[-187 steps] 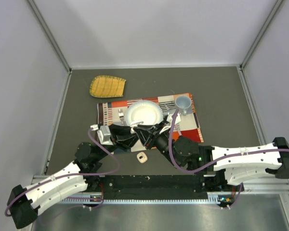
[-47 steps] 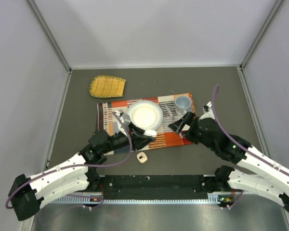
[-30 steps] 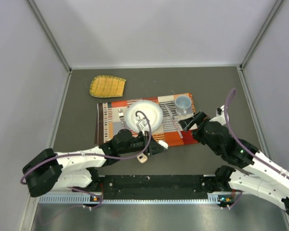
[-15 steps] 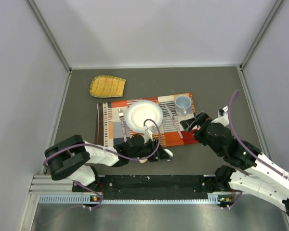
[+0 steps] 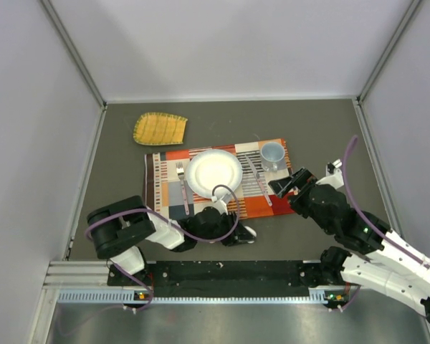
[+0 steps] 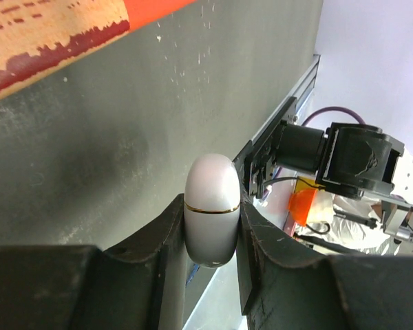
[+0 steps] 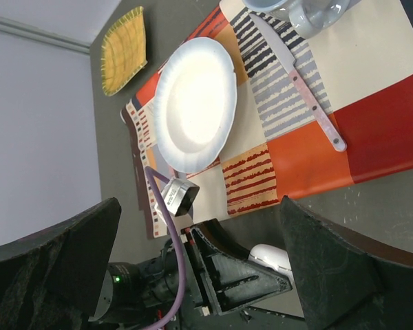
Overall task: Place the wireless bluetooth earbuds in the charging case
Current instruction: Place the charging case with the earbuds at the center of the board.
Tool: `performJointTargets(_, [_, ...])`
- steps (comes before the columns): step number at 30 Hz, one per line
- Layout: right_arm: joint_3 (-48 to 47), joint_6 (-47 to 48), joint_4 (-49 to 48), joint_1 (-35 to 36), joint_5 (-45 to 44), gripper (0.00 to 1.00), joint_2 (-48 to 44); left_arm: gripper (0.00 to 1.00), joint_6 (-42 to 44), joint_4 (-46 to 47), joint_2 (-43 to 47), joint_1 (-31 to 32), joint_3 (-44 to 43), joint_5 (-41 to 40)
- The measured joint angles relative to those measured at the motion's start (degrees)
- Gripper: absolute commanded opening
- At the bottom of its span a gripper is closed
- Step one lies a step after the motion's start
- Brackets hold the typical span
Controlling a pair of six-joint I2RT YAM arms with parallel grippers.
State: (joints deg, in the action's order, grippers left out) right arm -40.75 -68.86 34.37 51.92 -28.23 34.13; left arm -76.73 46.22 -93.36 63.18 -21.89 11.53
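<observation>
Earbuds do not show in any view now, so we cannot say where they are. The case looks shut, so we think they may be inside it, but that is a guess.

The table (image 5: 330, 136) is dark, with a bright mat (image 5: 158, 179) on it. Our left arm (image 5: 150, 229) has moved a lot. A short while ago it reached over the mat, by the plate. Now it is folded up low, and its gripper has slid off the mat's near edge onto bare table. Our right arm (image 5: 344, 222) has pulled back to the right. The right gripper (image 5: 285, 183) hangs by the mat's right edge, near the cup, with its jaws spread wide and nothing in them.

On the mat sits a white plate (image 5: 213, 172). A yellow basket (image 5: 160, 128) lies well apart at the back. Then come a cup (image 5: 272, 153), a knife (image 5: 256, 180) and a fork (image 5: 180, 188).

The left gripper (image 6: 211, 203) squeezes the case (image 6: 210, 220) from both sides. It is a small white egg shape with a thin gold line round it, and it points to the right. A little tan thing that lay by the mat is now hidden under the left arm.

The arms were close together and have now split up, so we think one job is done. Next may be to set the case down.
</observation>
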Motion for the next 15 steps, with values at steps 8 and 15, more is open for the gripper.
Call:
performJointTargets(8, [0.98,-0.52,0.22,0.0,0.04,0.99,-1.2,0.22,-2.43,2.82,-2.62,0.04,1.22,-3.13])
performJointTargets(15, [1.03,-0.83,0.85,0.0,0.02,0.99,-1.57,0.31,-5.68,7.26,-6.45,0.04,1.88,-3.96])
